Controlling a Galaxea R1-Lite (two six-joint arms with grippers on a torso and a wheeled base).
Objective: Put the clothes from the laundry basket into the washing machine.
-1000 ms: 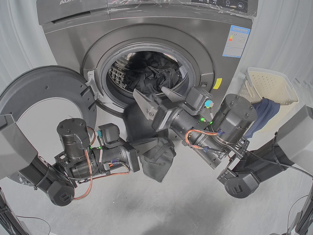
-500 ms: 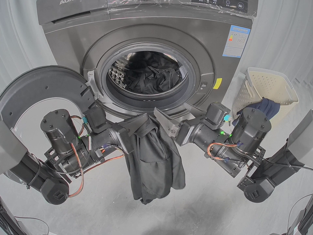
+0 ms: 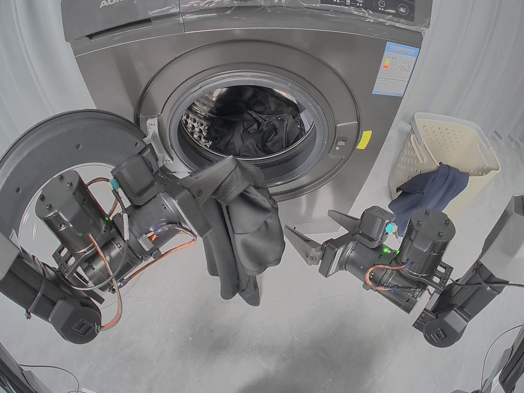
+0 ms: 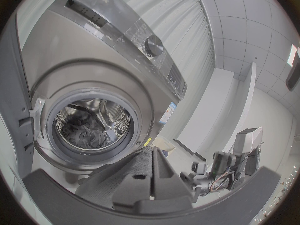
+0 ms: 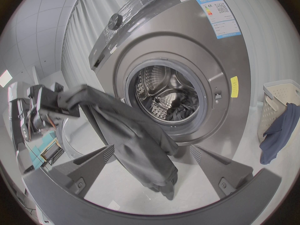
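**Left claw lifts the dark garment while the right claw backs away**

Since half a second ago the left claw (image 3: 217, 174) has risen toward the lower left rim of the drum mouth, carrying the dark garment (image 3: 245, 219) with it. The right claw (image 3: 319, 230) has dropped back and down to the right, away from the cloth it was just beside.

At far left, the round door (image 3: 71, 143) of the washing machine (image 3: 327, 72) stands swung wide. In front of it the left claw is clamped together on the top fold of the dark garment. The cloth hangs down in a long bunch in front of the machine's lower front panel, with its end above the floor (image 3: 262, 345). The gripped end sits at the rim of the drum mouth but is not inside.

Inside the drum lie black clothes (image 3: 251, 124), heaped at the bottom.

Further right, the right claw is low in front of the machine. Its fingers are spread apart and hold nothing, and it is clear of the hanging garment.

At far right the cream laundry basket (image 3: 458, 137) stands on the floor beside the machine. A blue garment (image 3: 431, 189) is draped over its front edge and hangs down outside.
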